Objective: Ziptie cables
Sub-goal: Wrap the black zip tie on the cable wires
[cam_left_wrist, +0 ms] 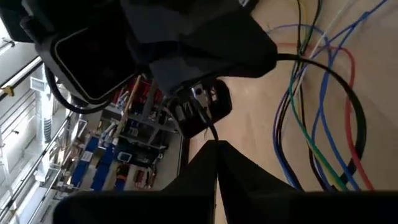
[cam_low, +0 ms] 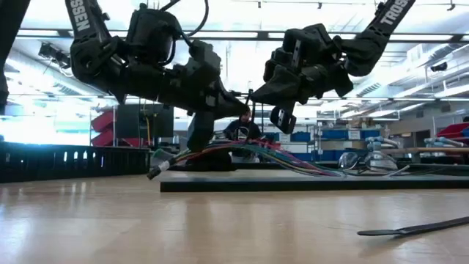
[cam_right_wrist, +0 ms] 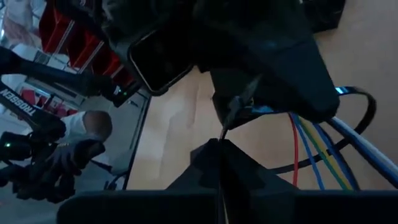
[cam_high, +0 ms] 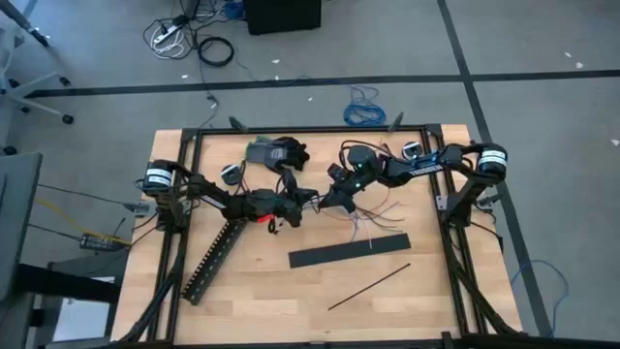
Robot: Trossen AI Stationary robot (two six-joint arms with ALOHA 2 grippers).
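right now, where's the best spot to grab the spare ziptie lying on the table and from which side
Probably mid-length, coming straight down from above. The spare ziptie lies flat and alone on bare wood, a thin straight strip running diagonally in front of the flat black bar. Set the fingers across its narrow width; its middle has the most free room around it.

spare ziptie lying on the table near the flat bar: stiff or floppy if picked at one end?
The ziptie is very thin and long, so it would probably droop and whip when lifted by one end. It lies nearly flat on the table, so pinching it looks tricky. Likely very light.
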